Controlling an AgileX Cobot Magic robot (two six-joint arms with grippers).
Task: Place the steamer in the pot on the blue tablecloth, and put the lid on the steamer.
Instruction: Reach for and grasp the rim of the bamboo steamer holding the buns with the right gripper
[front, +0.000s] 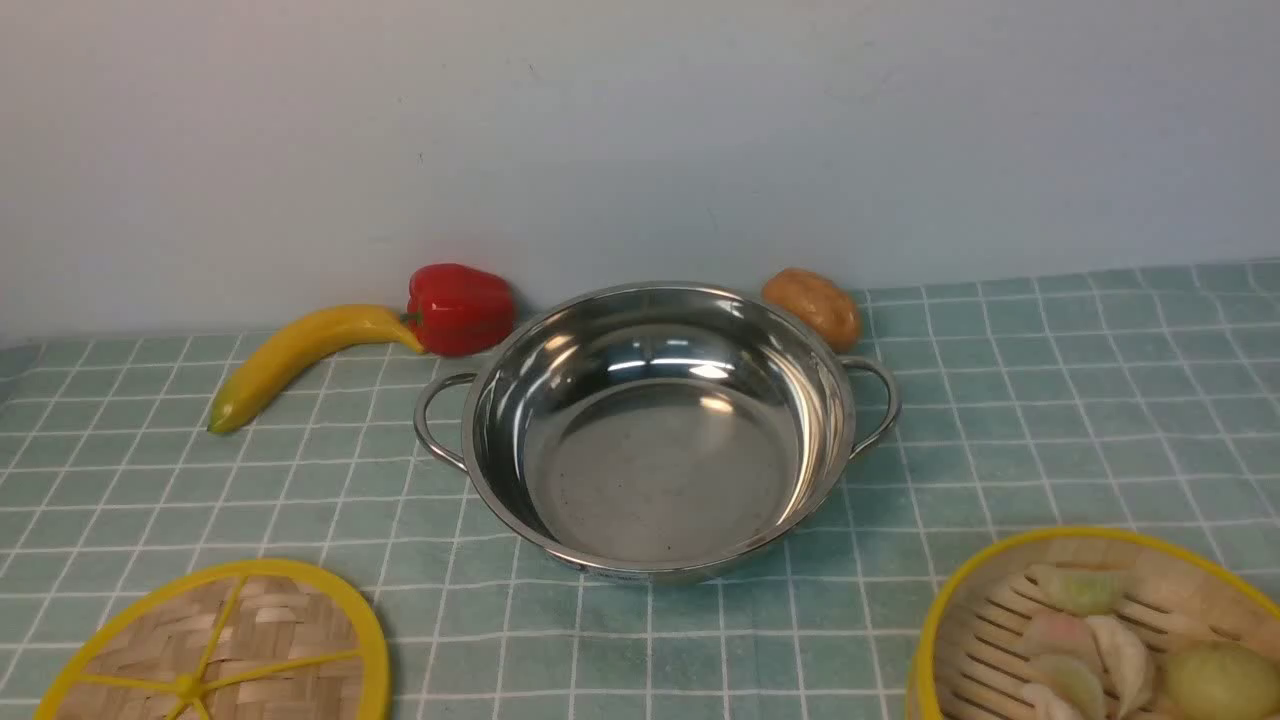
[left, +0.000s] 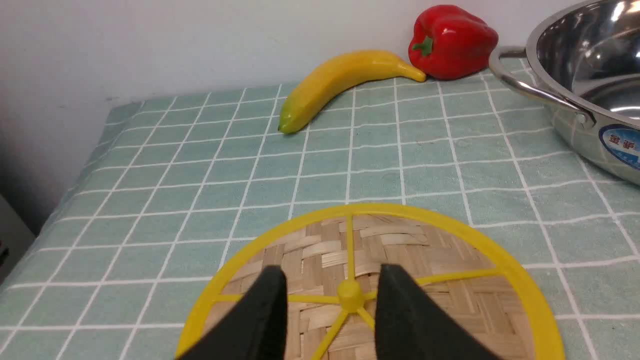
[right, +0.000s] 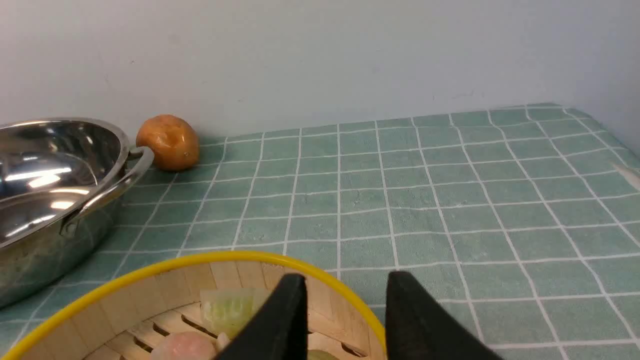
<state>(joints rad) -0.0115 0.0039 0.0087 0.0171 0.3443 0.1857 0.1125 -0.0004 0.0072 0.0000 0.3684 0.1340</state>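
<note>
The shiny steel pot (front: 650, 470) stands empty in the middle of the blue tablecloth (front: 1050, 400). The flat woven lid (front: 230, 650) lies on the cloth at the near left. At the near right sits the steamer (front: 1090, 630), with dumplings on its slatted floor. Neither gripper shows in the front view. In the left wrist view my left gripper (left: 332, 270) is open above the lid (left: 425, 260), its fingers either side of the yellow hub. In the right wrist view my right gripper (right: 347, 276) is open over the steamer (right: 165, 295), straddling its yellow rim.
A yellow banana (front: 300, 355) and a red pepper (front: 458, 308) lie behind the pot on the left, against the wall. A brown potato (front: 812, 305) sits behind its right handle (front: 878, 400). The cloth's left edge (left: 95, 155) drops off near the banana.
</note>
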